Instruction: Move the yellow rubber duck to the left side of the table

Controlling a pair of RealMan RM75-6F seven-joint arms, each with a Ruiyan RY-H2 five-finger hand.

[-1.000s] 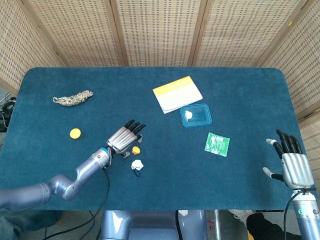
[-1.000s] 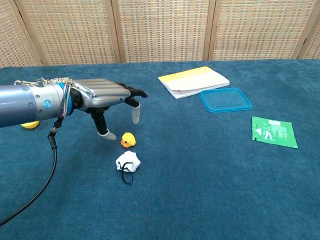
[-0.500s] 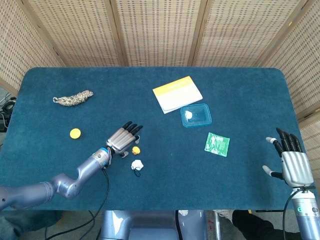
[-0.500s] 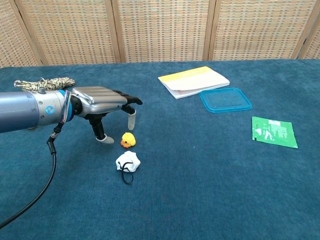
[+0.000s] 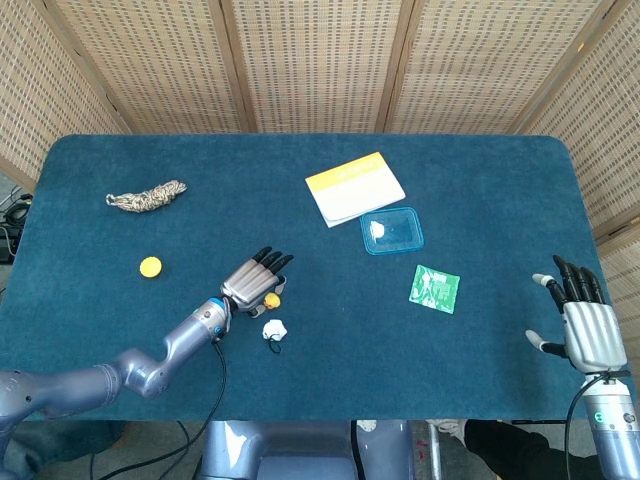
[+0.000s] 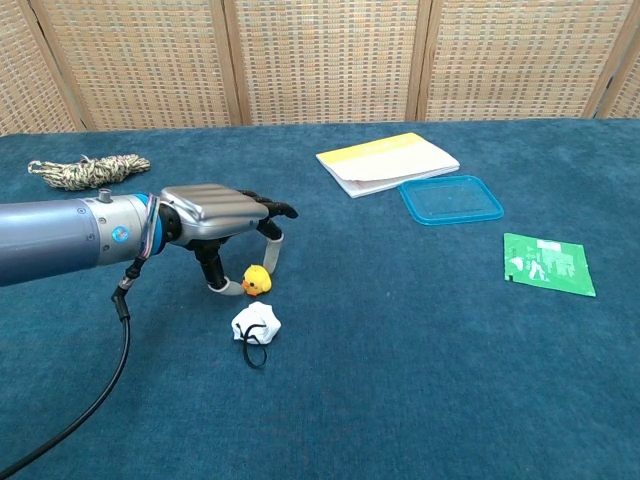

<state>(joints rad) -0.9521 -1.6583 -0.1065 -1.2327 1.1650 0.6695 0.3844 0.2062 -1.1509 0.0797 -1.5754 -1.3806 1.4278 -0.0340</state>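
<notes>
The small yellow rubber duck [image 5: 271, 299] [image 6: 257, 280] stands on the blue table [image 5: 480, 180], left of centre and towards the front. My left hand [image 5: 250, 282] [image 6: 220, 205] hovers low right over it, palm down. The thumb comes down on the duck's left and one finger [image 6: 270, 252] on its right, close beside it; I cannot tell whether they touch it. The other fingers stretch out behind the duck. My right hand [image 5: 583, 325] is held open above the table's front right corner with nothing in it, seen only in the head view.
A crumpled white object with a black loop [image 5: 274, 329] [image 6: 255, 325] lies just in front of the duck. A yellow disc [image 5: 150, 266] and a rope bundle [image 5: 146, 196] [image 6: 88, 169] lie left. A notebook [image 5: 354, 187], blue lid [image 5: 392, 230] and green packet [image 5: 434, 288] lie right.
My left hand has sunk onto the duck's spot, its thumb and a finger now on either side of it. The duck and the right hand have stayed put.
</notes>
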